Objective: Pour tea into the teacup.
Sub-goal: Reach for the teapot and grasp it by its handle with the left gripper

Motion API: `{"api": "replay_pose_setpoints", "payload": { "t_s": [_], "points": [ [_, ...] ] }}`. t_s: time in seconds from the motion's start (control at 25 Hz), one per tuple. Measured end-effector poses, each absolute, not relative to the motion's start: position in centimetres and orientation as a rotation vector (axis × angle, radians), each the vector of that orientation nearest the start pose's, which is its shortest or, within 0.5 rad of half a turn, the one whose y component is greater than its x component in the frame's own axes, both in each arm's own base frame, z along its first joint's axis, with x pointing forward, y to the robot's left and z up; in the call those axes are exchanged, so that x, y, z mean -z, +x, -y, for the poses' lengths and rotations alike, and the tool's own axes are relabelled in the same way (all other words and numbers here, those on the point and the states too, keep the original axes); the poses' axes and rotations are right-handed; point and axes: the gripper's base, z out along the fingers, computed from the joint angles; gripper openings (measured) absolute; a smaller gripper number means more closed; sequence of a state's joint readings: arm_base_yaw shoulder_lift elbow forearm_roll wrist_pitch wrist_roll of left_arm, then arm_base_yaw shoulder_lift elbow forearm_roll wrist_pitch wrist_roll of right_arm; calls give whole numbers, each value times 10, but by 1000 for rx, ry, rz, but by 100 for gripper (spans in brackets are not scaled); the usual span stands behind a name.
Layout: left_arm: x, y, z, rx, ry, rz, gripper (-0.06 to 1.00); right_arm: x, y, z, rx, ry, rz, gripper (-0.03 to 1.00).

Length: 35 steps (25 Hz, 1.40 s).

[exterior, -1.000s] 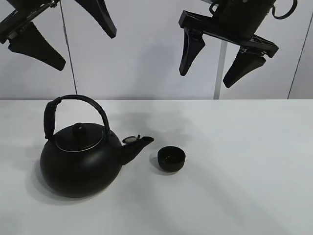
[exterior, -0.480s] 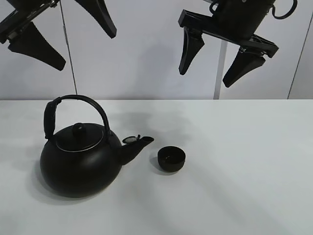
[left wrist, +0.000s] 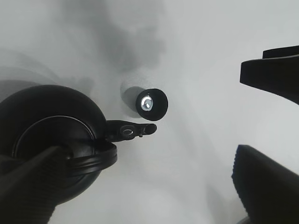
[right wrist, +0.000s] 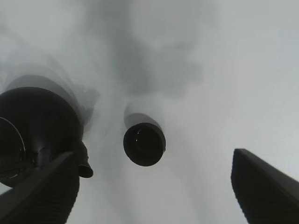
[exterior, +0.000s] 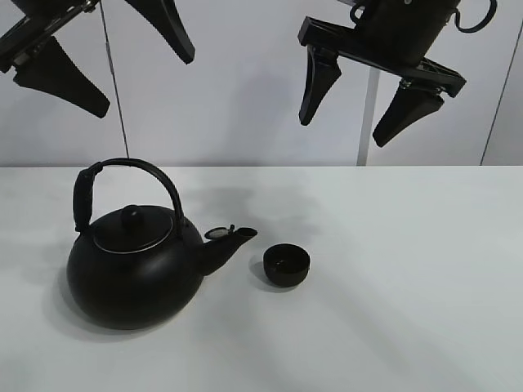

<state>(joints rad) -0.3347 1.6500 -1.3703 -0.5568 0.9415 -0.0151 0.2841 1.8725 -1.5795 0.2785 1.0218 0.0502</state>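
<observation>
The small black teacup (exterior: 287, 265) stands on the white table, just right of the spout of the big black kettle (exterior: 135, 269) with the arched handle. Both stand upright and apart. My left gripper (exterior: 145, 83) is open and empty, high above the kettle. My right gripper (exterior: 344, 129) is open and empty, high above and behind the teacup. The left wrist view shows the teacup (left wrist: 152, 103) beside the kettle's spout (left wrist: 133, 129), with the open left gripper's fingers at both lower corners. The right wrist view shows the teacup (right wrist: 144, 143) and the kettle (right wrist: 35, 130) far below the open right gripper (right wrist: 154, 153).
The white table (exterior: 409, 286) runs wide to the right of the teacup and in front of it. A white wall with a vertical pole (exterior: 368, 122) stands behind. A thin cable (exterior: 114, 106) hangs at the left.
</observation>
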Motion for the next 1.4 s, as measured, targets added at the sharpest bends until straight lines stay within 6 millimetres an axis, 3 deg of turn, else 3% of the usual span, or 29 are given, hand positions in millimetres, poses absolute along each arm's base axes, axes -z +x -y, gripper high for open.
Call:
{"api": "replay_pose_setpoints", "payload": {
  "t_s": [0.44,0.68,0.84,1.0,1.12,1.4],
  "points": [
    [-304,321,152,807,108,-2674,69,-273,390,-134,-451,-150,-2687,61],
    [-311,325,128,614,140,-2638,69,-278,400,-135,-454,-119,-2566,61],
    [-330,306,111,436,226,-2564,69,-281,405,-135,-455,-103,-2502,61],
    [-335,277,96,300,276,-2396,69,-284,408,-135,-457,-92,-2455,61],
    [-316,258,89,259,286,-2186,69,-286,410,-135,-457,-86,-2427,61],
    [-230,212,73,213,348,-1813,69,-287,412,-135,-458,-79,-2399,61]
  ]
}}
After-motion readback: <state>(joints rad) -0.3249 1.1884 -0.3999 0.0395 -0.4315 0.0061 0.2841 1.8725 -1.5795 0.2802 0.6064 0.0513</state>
